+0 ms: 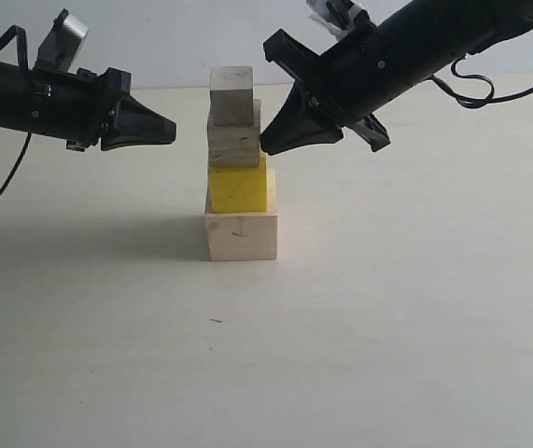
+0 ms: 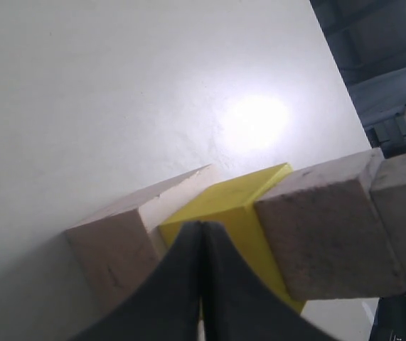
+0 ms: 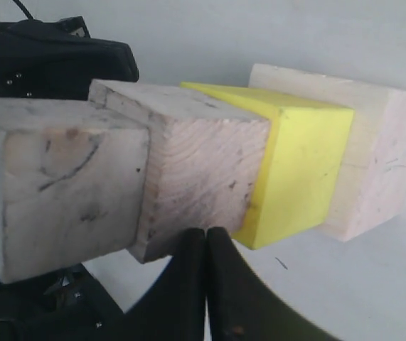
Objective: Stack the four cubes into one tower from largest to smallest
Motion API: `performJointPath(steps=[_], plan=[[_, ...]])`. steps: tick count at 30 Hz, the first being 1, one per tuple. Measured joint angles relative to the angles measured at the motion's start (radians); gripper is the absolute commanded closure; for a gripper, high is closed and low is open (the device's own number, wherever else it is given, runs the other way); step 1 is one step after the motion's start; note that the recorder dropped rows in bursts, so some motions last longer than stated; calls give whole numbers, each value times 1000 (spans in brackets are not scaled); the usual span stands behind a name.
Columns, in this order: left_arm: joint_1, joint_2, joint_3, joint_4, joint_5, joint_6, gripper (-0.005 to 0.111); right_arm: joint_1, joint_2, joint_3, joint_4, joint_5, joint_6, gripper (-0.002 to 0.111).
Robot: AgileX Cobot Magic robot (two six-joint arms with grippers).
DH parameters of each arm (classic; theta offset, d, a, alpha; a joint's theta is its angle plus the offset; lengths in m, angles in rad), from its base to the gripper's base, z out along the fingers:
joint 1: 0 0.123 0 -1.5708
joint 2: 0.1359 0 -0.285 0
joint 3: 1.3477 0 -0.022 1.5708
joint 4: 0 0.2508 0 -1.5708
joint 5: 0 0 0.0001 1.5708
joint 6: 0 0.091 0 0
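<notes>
The tower (image 1: 239, 168) is flanked by the left gripper (image 1: 168, 128) and right gripper (image 1: 268, 145), jaws pressed together, empty; slow outward withdrawal is advised.

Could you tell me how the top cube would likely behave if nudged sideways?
The top cube looks like rigid wood, so it would probably slide rather than deform. It sits on the plywood cube with little ledge to spare, so a modest push could likely drop it off. Its flat faces suggest it would tumble, not roll.
</notes>
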Motion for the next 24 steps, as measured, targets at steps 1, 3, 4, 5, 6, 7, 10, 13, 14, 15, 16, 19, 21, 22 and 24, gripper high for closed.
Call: performJointPath(steps=[1,3,4,5,6,7,10,13,14,15,16,19,21,22,24], plan=[[0,0,0,0,0,0,107,0,0,0,0,0,0,108],[0,0,0,0,0,2,107,2,0,0,0,-7,0,108],[0,0,0,0,0,2,107,2,0,0,-2,-10,0,108],[0,0,0,0,0,4,107,2,0,0,-4,-11,0,108],[0,0,0,0,0,4,107,2,0,0,-12,-13,0,108],[0,0,0,0,0,4,107,2,0,0,-18,-17,0,108],[0,0,0,0,4,4,107,2,0,0,-40,-36,0,108],[0,0,0,0,31,4,107,2,0,0,-44,-55,2,108],[-3,0,0,0,37,4,107,2,0,0,-44,-56,2,108],[-11,0,0,0,46,4,107,2,0,0,-44,-57,2,108],[-16,0,0,0,48,4,107,2,0,0,-44,-57,2,108],[-58,0,0,2,69,4,107,2,0,0,-44,-65,4,108],[-68,0,0,5,75,4,107,2,0,0,-46,-69,4,108],[-68,0,0,5,77,4,107,2,0,0,-46,-69,4,108],[-68,0,0,5,81,4,107,2,0,0,-46,-74,4,108]])
